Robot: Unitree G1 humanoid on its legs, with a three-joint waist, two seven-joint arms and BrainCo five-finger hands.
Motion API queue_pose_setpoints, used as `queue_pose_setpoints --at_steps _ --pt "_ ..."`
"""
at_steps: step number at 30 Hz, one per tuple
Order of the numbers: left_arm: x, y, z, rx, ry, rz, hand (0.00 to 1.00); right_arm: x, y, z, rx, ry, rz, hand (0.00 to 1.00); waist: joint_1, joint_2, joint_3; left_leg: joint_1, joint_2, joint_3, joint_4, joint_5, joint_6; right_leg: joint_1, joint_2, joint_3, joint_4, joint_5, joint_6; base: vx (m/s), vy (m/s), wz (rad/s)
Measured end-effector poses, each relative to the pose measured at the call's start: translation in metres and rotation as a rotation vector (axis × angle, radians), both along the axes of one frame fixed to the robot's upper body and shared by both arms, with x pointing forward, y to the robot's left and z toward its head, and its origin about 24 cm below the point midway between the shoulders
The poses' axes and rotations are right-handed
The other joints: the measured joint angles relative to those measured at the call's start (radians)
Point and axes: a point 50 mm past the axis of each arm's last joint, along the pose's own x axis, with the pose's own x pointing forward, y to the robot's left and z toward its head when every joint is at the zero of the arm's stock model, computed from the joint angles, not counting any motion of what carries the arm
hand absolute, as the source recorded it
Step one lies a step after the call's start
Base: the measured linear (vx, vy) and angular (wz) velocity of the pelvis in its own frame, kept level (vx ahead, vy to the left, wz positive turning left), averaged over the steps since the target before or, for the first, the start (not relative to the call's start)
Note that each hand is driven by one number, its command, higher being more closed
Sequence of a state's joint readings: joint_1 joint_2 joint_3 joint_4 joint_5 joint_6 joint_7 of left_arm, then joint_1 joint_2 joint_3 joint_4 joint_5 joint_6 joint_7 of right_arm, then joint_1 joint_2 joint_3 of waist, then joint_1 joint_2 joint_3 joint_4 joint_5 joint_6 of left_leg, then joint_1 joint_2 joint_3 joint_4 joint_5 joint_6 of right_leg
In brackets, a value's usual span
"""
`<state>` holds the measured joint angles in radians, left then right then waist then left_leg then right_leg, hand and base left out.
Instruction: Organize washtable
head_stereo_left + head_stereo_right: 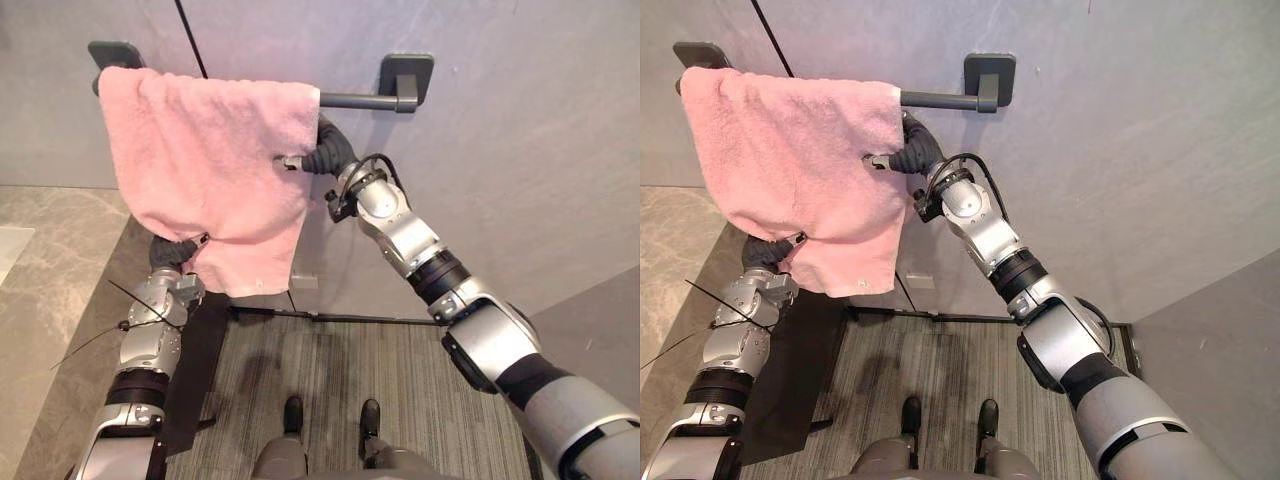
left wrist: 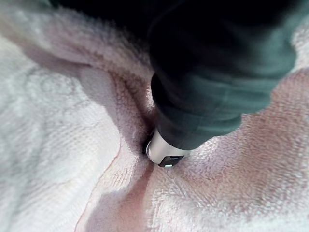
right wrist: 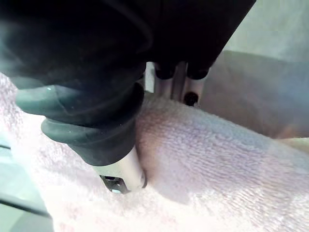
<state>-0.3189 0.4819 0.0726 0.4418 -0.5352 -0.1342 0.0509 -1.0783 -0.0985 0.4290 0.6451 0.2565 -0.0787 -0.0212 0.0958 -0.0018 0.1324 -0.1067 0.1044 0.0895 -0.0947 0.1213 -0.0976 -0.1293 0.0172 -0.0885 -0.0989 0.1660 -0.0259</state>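
A pink towel (image 1: pixel 200 150) hangs over a dark towel bar (image 1: pixel 355 100) on the grey wall, draped from the bar's left end to well past its middle. My right hand (image 1: pixel 325 155) is at the towel's right edge, just below the bar. Its thumb (image 3: pixel 118 169) presses on the front of the cloth while its fingers (image 3: pixel 175 84) lie behind it, closing to pinch the edge. My left hand (image 1: pixel 172 252) reaches up under the towel's lower left edge, where the cloth hides part of it. The left wrist view has pink towel (image 2: pixel 58 145) bunched closely round that hand (image 2: pixel 193 111).
The bar's right bracket (image 1: pixel 405 75) stands bare, with an uncovered stretch of bar beside it. A marble counter (image 1: pixel 50 260) lies at the left, with a dark panel (image 1: pixel 195 370) along its side. A small white wall fitting (image 1: pixel 303 282) sits below the towel. Striped grey floor (image 1: pixel 400 390) lies beneath.
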Motion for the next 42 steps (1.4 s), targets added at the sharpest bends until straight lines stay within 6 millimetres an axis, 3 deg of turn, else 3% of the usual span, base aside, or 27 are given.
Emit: queue_pose_setpoints --at_steps 13,21,31,32,33,42 --pt "0.003 0.009 0.014 -0.012 -0.051 0.031 1.0 0.009 -0.026 0.009 -0.005 -0.033 -0.093 1.0 -0.005 0.0 0.0 0.003 0.0 0.008 -0.005 0.004 -0.001 -0.001 -0.001 0.006 0.0 -0.001 0.001 -0.02 0.016 -0.01" --pt "0.008 0.018 0.021 0.006 -0.053 0.047 1.0 0.008 -0.027 0.005 -0.006 -0.024 -0.087 1.0 -0.011 0.0 0.0 0.004 -0.001 0.032 -0.003 0.006 -0.004 -0.01 -0.001 0.028 0.0 0.007 0.008 -0.01 0.015 -0.08" --pt "0.011 0.022 0.012 -0.007 -0.011 0.039 1.0 0.01 -0.035 -0.012 -0.015 0.023 -0.105 1.0 -0.029 0.0 0.0 0.007 0.0 0.049 -0.006 0.005 -0.004 -0.015 0.0 0.041 0.0 0.012 0.006 -0.03 0.034 -0.05" --pt "0.011 0.022 0.012 -0.008 -0.009 0.04 1.0 0.01 -0.035 -0.012 -0.016 0.023 -0.101 0.0 -0.03 0.0 0.0 0.008 0.0 0.05 -0.006 0.005 -0.004 -0.015 0.0 0.041 0.0 0.012 0.006 -0.02 0.04 -0.02" --pt "0.011 0.022 0.009 -0.011 0.002 0.044 0.0 0.01 -0.035 -0.012 -0.021 0.024 -0.094 0.0 -0.03 0.0 0.0 0.009 0.0 0.05 -0.006 0.006 -0.004 -0.014 0.0 0.042 0.0 0.012 0.006 -0.02 0.034 -0.01" --pt "-0.004 0.034 -0.024 -0.033 0.138 0.095 0.0 0.012 -0.052 -0.014 -0.02 0.032 -0.119 0.0 -0.028 0.0 0.0 0.009 0.001 0.049 -0.006 0.005 -0.004 -0.013 -0.002 0.041 -0.003 0.012 0.006 -0.03 0.033 0.01"
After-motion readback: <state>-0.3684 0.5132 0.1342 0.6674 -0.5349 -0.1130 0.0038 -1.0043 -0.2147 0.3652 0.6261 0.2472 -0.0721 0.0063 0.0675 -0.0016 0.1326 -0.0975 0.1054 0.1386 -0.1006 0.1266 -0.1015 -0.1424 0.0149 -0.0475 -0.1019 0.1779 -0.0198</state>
